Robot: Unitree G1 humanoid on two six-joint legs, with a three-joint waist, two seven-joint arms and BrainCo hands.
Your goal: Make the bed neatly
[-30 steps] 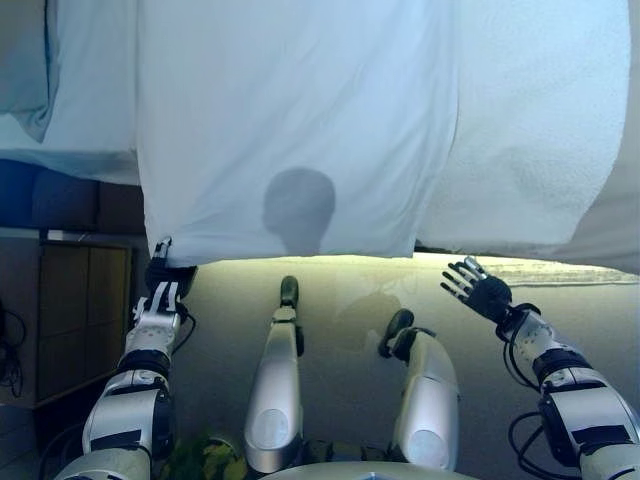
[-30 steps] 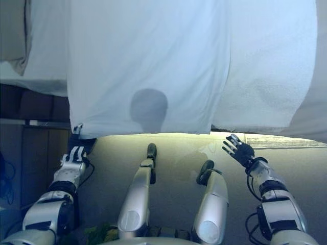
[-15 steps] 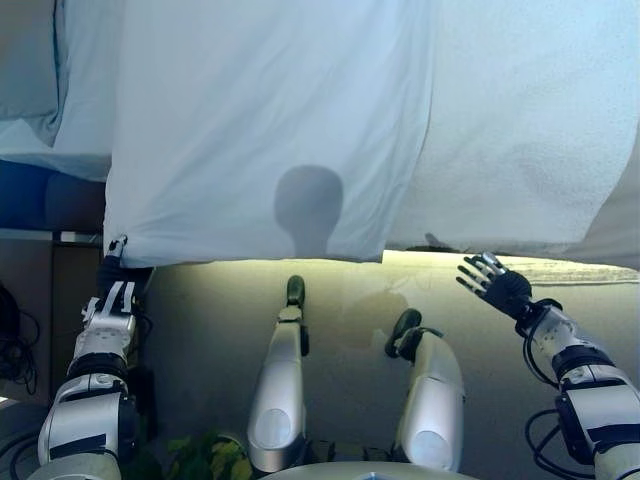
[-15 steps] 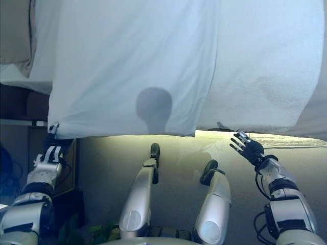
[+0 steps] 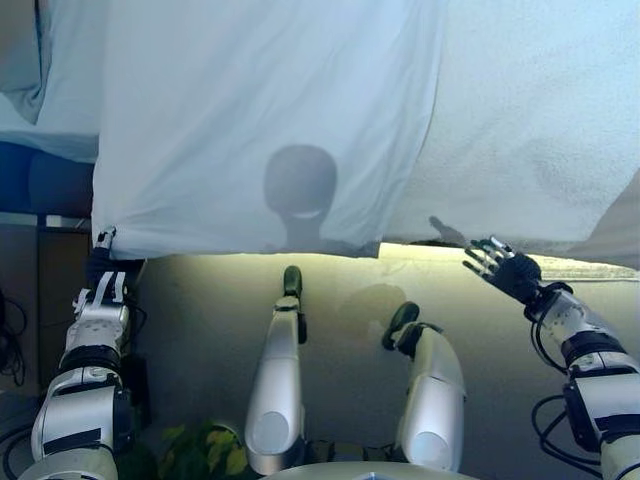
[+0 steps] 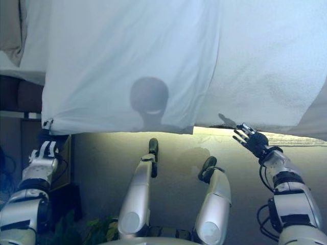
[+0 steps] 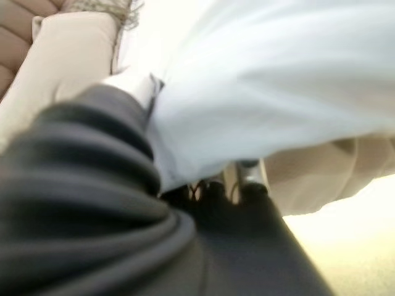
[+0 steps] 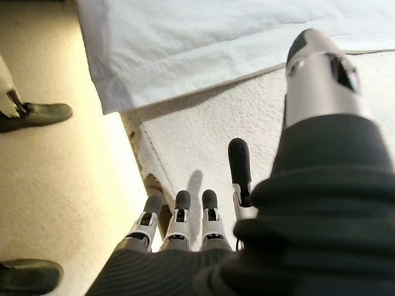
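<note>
From the left eye view, the white sheet (image 5: pixel 270 120) hangs over the near edge of the bed (image 5: pixel 540 120) and looks light, soft and floppy; I'd say the hemmed corners are the places to hold, since the middle would only bunch. The left hand (image 5: pixel 100 275) is right at the sheet's near left corner. The right hand (image 5: pixel 505 270) sits off to the right, fingers spread, just short of the bed's edge.

The right eye view shows the same.

The left wrist view has the sheet draped across the hand's dark cover; whether its fingers pinch the cloth, I cannot tell.

In the right wrist view the fingers (image 8: pixel 179 216) are straight, holding nothing, over the textured bed cover.
</note>
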